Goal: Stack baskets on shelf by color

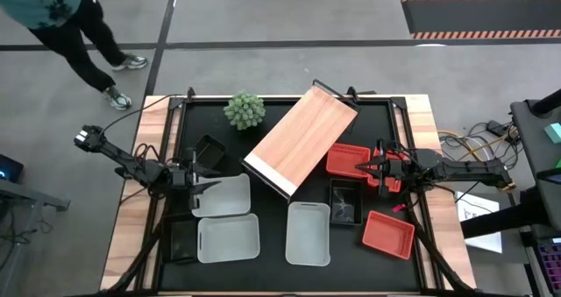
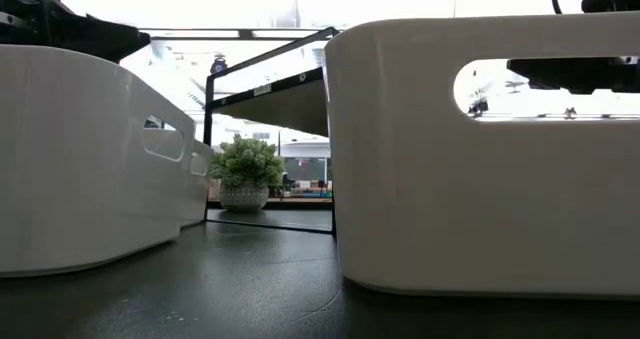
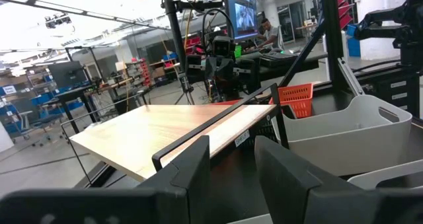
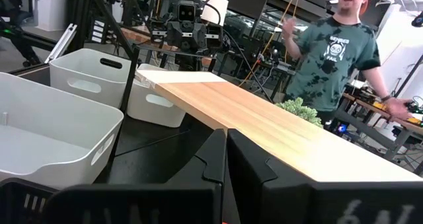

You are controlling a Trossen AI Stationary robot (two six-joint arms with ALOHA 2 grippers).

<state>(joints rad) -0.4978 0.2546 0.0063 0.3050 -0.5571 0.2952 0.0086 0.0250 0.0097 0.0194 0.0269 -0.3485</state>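
Note:
The light-wood shelf (image 1: 300,137) stands slantwise at the table's middle. Three white baskets (image 1: 223,195) (image 1: 228,237) (image 1: 308,234) sit in front of it. Three orange baskets (image 1: 348,159) (image 1: 388,234) and a black basket (image 1: 345,201) sit to its right. Two more black baskets (image 1: 210,152) (image 1: 180,240) sit at the left. My left gripper (image 1: 210,190) is open over the left edge of a white basket and points at the shelf (image 3: 172,128). My right gripper (image 1: 358,167) is shut over the orange basket beside the shelf and points along the shelf top (image 4: 264,118).
A small green plant (image 1: 244,110) stands at the table's far edge, left of the shelf. One person stands beyond the far left corner (image 1: 70,21); a person also shows behind the shelf in the right wrist view (image 4: 334,52). In the low view, white baskets (image 2: 480,149) block most of the table.

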